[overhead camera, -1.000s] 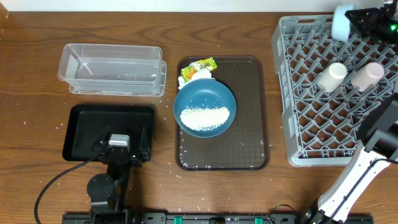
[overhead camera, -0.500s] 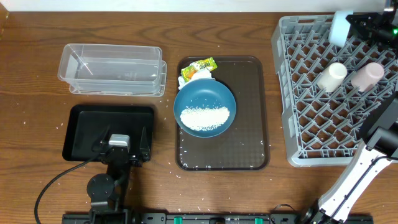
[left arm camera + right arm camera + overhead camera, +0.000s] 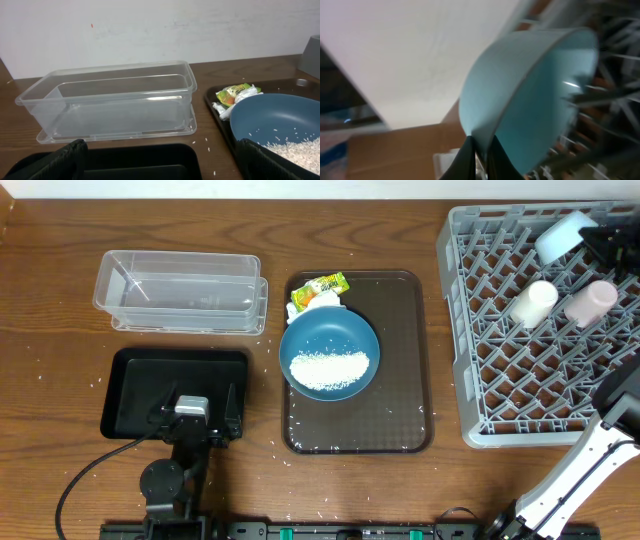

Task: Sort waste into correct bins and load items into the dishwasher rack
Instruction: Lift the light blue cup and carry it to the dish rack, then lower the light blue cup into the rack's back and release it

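Observation:
The light-blue bowl leans on its side at the back of the grey dishwasher rack. My right gripper is shut on its rim, and the right wrist view shows both fingers pinching the bowl's edge. A cream-white cup and a pink cup lie in the rack. The dark-blue dish holds rice; the wrapper with white paper lies behind it. My left gripper hangs open over the black tray, facing the clear tub.
The dish and wrapper sit on a brown serving tray in the middle of the table. Stray rice grains dot the wood around the trays. The clear tub stands at the back left. A white wall runs behind the table.
The light-blue bowl has tipped and shifted a little right and down at the back of the rack with my right gripper. The left arm has not moved.

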`<state>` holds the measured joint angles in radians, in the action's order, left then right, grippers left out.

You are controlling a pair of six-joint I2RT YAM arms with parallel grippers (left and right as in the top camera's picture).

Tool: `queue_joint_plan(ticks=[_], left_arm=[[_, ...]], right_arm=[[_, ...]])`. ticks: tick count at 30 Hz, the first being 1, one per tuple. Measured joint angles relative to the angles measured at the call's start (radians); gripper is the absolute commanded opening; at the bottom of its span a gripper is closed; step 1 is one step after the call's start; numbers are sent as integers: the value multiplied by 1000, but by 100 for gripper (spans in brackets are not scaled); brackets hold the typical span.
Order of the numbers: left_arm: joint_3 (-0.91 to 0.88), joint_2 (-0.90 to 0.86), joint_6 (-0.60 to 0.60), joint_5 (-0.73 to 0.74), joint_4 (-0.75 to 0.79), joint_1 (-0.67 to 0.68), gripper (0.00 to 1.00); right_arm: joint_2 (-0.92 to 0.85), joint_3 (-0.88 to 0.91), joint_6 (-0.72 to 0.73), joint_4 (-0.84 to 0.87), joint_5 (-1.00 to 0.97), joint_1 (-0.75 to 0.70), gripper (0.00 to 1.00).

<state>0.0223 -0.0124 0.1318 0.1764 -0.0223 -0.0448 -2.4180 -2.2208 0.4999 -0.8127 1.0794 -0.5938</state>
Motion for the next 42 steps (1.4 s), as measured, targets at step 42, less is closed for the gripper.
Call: queue_joint_plan(ticks=[42], left_arm=[[0, 0, 0, 0, 0, 0, 96]], right_arm=[[108, 1, -198, -155, -924, 244, 4]])
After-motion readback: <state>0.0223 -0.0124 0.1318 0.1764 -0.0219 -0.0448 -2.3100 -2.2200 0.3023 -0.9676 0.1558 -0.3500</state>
